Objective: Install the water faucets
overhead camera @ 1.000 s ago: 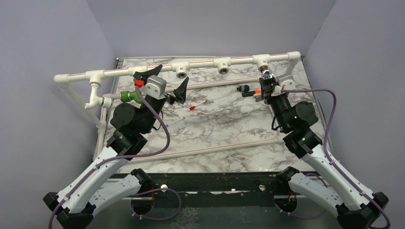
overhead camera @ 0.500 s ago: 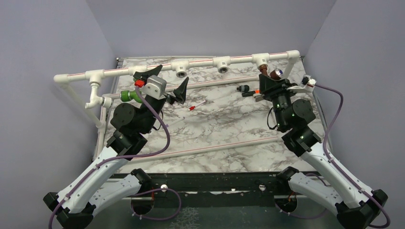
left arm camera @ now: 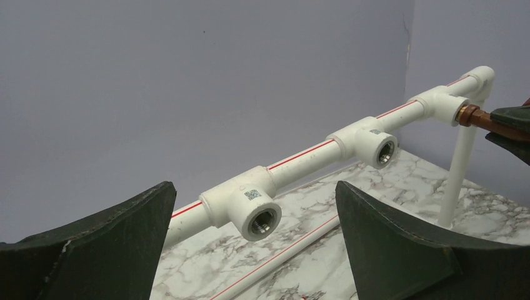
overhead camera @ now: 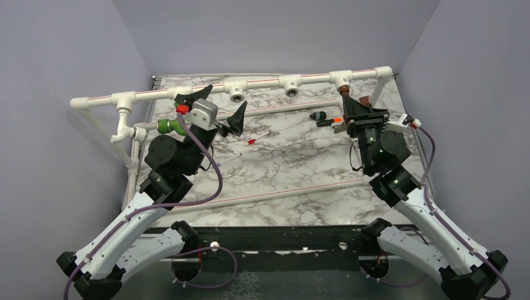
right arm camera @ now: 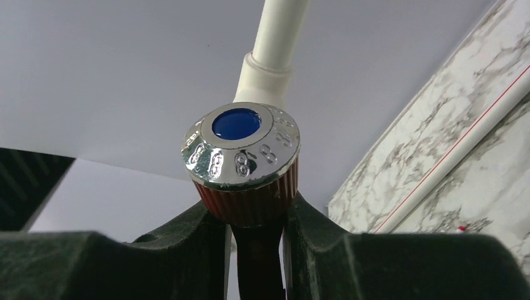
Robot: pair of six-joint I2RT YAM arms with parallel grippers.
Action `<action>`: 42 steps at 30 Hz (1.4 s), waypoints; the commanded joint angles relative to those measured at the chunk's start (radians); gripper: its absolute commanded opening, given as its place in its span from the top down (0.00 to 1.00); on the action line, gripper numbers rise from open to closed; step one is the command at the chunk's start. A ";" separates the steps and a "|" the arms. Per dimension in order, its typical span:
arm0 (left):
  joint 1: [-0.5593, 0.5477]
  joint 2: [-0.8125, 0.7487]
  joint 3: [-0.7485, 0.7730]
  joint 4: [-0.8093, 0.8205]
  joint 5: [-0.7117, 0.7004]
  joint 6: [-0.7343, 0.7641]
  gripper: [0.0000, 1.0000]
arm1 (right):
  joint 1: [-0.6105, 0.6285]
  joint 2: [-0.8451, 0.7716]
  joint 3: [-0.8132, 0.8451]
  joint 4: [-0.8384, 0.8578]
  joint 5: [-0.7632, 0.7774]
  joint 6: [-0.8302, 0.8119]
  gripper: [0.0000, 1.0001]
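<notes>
The copper faucet (right arm camera: 241, 167), with a chrome cap and blue centre, sits between my right gripper's (right arm camera: 256, 247) fingers, which are shut on its body. In the top view my right gripper (overhead camera: 355, 111) holds it at the rightmost T-fitting (overhead camera: 341, 79). The left wrist view shows its stem (left arm camera: 473, 116) in that fitting (left arm camera: 445, 104). The green faucet (overhead camera: 167, 125) hangs from the second T-fitting from the left. My left gripper (overhead camera: 220, 105) is open and empty, facing two open T-fittings (left arm camera: 249, 204) (left arm camera: 372, 135).
The white pipe frame (overhead camera: 269, 82) runs along the back and down the left side. A small black piece with an orange tip (overhead camera: 325, 117) and a thin white stick with a red tip (overhead camera: 255, 139) lie on the marble table (overhead camera: 287, 162). Grey walls enclose the table.
My right gripper has rolled about its axis with the copper faucet in it, and its camera and cable have swung to the right. The left arm has not moved.
</notes>
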 commanded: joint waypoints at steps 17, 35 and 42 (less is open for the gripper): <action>-0.009 0.001 -0.003 0.026 -0.015 0.001 0.01 | 0.014 -0.049 0.062 -0.282 -0.089 0.471 0.79; -0.007 0.002 -0.004 0.026 -0.014 0.001 0.01 | 0.014 -0.107 0.146 -0.479 -0.029 0.268 0.30; -0.007 0.004 -0.003 0.025 -0.015 0.001 0.01 | 0.013 -0.129 0.199 -0.623 0.041 0.104 0.29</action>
